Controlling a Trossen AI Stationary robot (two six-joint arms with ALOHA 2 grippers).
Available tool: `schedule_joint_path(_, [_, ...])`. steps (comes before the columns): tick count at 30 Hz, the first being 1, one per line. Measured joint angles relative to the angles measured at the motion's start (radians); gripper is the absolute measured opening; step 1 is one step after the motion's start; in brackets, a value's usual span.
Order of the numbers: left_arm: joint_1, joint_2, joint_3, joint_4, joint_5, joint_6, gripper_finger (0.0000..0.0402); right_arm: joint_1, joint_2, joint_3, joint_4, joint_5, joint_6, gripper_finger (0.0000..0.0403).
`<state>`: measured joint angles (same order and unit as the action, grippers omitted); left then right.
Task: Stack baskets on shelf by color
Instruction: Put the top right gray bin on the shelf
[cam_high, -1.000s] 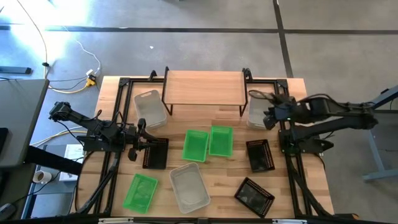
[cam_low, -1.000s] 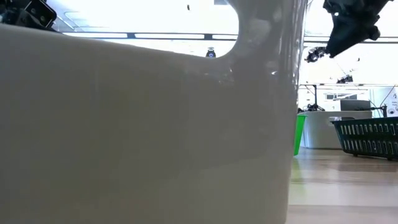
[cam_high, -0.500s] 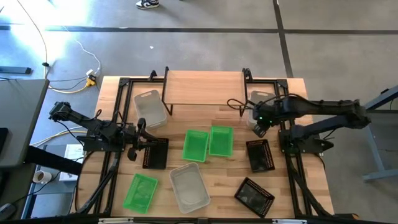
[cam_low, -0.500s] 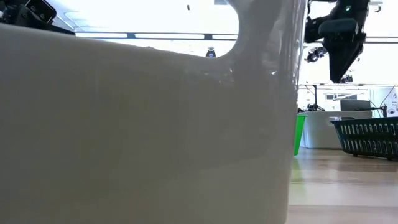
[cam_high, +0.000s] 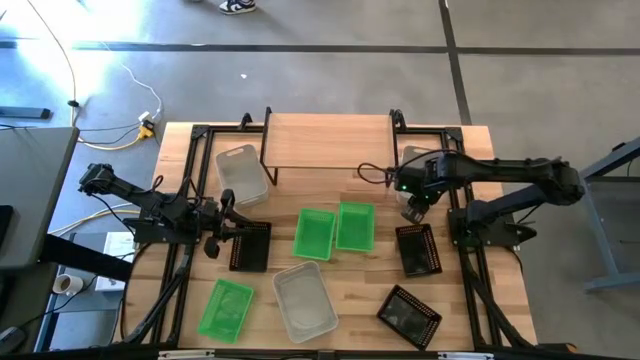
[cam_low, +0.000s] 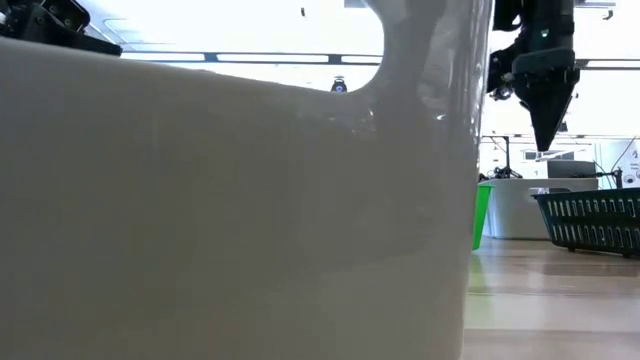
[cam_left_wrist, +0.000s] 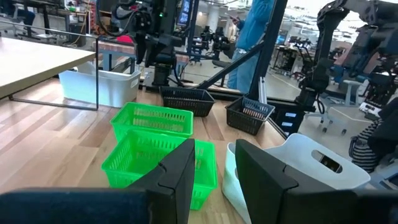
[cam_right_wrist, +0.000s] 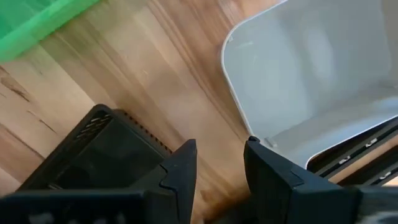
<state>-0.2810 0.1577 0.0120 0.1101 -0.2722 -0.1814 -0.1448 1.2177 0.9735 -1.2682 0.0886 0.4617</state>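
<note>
Since a second ago my right arm has come lower and turned its wrist, while my left arm hasn't moved. My left pincer (cam_high: 222, 238) hangs at centre-left beside a black perforated plastic basket (cam_high: 250, 246), fingers parted a little, holding nothing. The two bright green perforated baskets (cam_high: 334, 230) sit mid-frame below the light wooden shelf on thin black legs (cam_high: 328, 142), which carries nothing. My right pincer (cam_high: 414, 211), also slightly parted and empty, points down between the whitish translucent basket (cam_high: 412, 176) and another black basket (cam_high: 418, 249) on the wooden desk (cam_high: 368, 300). My worry: dropping here, a finger lands on a rim or between both baskets, shoving one aside instead of gripping a wall.
</note>
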Motion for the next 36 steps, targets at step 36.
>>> schedule_joint_path(36, [0.0, 0.0, 0.0, 0.001, 0.0, -0.209, 0.0106, -0.062, 0.0, -0.061, 0.044, 0.007, -0.301, 0.0201])
